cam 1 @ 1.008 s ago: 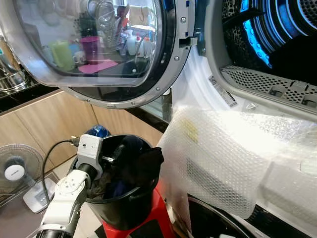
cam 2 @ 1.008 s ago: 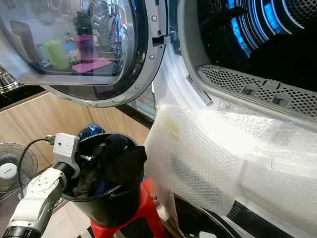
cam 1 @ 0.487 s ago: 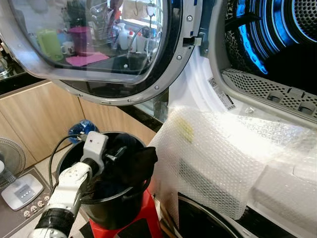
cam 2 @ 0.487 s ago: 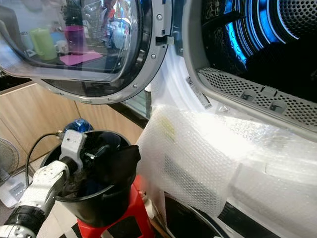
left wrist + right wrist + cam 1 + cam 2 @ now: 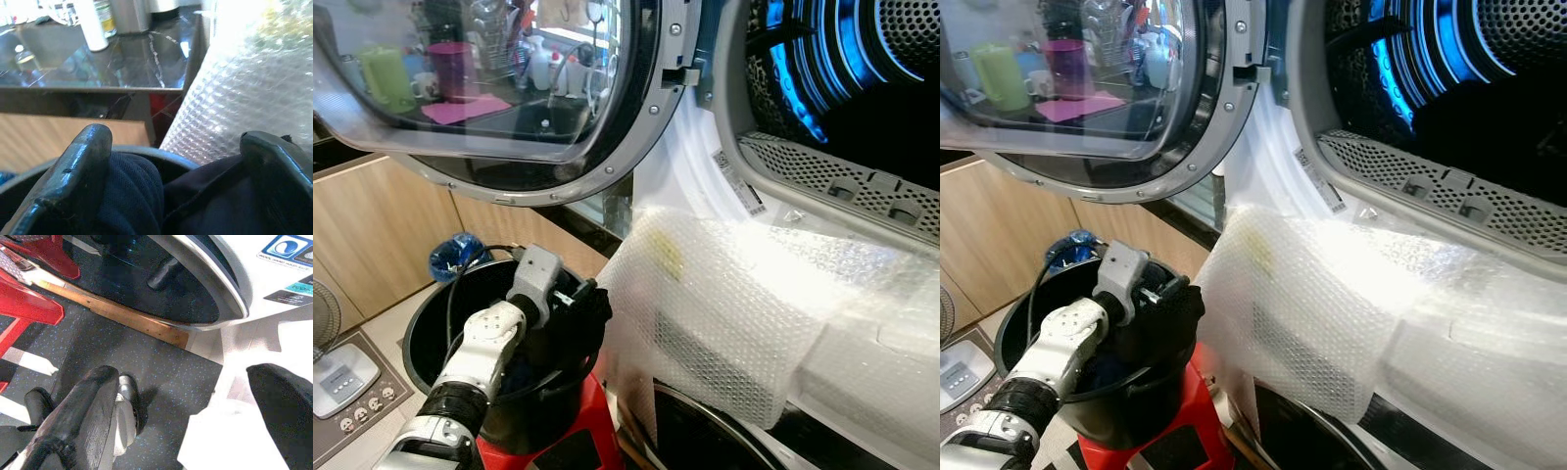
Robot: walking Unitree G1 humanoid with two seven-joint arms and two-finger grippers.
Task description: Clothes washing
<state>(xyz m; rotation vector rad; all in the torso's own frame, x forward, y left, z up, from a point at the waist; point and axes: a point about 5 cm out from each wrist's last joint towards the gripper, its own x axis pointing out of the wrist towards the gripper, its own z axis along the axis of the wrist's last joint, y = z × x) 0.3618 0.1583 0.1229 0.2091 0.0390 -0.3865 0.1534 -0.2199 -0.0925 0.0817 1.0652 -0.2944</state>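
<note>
L gripper [image 5: 579,296] jaws open around dark garment [image 5: 570,328] at black bucket [image 5: 426,333] rim, beside bubble-wrapped dryer [image 5: 734,304]. R gripper [image 5: 195,406] jaws released, near floor.

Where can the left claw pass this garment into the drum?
Open path: above the bubble wrap, between the open door and the drum mouth. Crowded: the left claw is open at dark clothing in the black bucket, tight against the wrap.

— What is surrounding the scene?
— Light wooden cabinet fronts [image 5: 372,230] are standing under a dark glossy countertop [image 5: 122,54]; grey speckled flooring [image 5: 146,362] is lying below.
</note>
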